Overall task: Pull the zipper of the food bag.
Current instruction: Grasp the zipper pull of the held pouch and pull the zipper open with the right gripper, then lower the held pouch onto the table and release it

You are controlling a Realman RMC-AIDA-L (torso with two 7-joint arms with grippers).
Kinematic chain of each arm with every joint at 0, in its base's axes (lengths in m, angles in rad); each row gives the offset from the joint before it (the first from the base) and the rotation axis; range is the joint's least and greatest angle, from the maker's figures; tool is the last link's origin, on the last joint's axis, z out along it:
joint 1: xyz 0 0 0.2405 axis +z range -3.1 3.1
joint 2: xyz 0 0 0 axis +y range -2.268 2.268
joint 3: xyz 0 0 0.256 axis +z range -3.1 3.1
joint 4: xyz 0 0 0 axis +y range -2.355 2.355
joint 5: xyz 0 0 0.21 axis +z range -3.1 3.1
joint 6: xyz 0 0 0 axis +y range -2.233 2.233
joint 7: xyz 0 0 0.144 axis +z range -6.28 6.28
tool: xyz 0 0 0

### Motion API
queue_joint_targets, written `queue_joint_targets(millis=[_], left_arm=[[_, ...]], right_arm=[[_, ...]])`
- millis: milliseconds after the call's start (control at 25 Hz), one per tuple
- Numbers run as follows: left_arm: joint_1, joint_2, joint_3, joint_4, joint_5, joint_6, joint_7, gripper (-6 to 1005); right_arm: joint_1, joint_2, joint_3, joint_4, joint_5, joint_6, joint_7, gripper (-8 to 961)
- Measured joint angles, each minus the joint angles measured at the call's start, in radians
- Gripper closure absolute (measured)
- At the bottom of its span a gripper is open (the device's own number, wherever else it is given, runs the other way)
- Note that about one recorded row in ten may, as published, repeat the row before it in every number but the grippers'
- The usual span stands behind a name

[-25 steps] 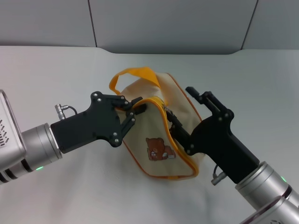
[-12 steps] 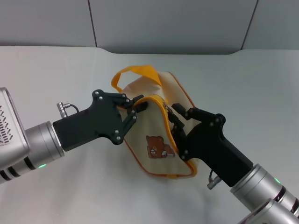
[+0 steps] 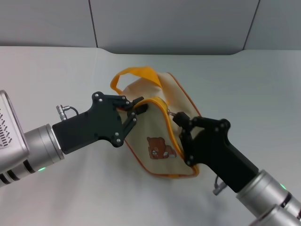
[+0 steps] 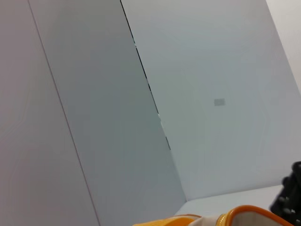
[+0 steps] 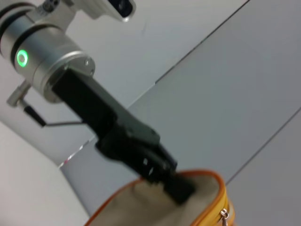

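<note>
The food bag (image 3: 149, 129) lies on the white table, beige with orange-yellow trim, its bear patch (image 3: 160, 148) facing me. Its loop handle (image 3: 136, 73) stands at the far side. The zipper (image 3: 164, 115) runs along the top edge, with its silver pull tab (image 3: 172, 113). My left gripper (image 3: 138, 105) is shut on the bag's left end. My right gripper (image 3: 177, 117) has its fingers together at the pull tab. In the right wrist view the left gripper (image 5: 181, 188) pinches the bag's rim (image 5: 155, 207), and the pull tab (image 5: 225, 214) hangs by it.
The white table (image 3: 56, 75) spreads around the bag, with a grey wall (image 3: 164, 23) behind it. The left wrist view shows mostly wall and a strip of the bag's orange trim (image 4: 244, 212).
My right gripper was open at the zipper; it has moved down a little and closed at the pull tab. The left gripper has kept its hold.
</note>
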Motion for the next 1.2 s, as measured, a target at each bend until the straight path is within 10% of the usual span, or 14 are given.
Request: queue_joint_targets(millis=[560,960,1200], left_arm=[[0.034,0.001,-0.007,-0.042,-0.069,-0.012,-0.009,905],[0.146,0.003,-0.050,-0.147,-0.136,-0.005,-0.080,898],[0.160,0.010,0.006,-0.083,-0.125,0.059,-0.193,810]], right_arm=[[-0.271,-0.004,0.004,-0.155,0.008,-0.250,0.300,923],[-0.183,-0.014,-0.020,-0.371,-0.040,-0.377,0.958,896],[-0.068,-0.016,-0.081,-0.670,-0.140,-0.482,1.456,590]])
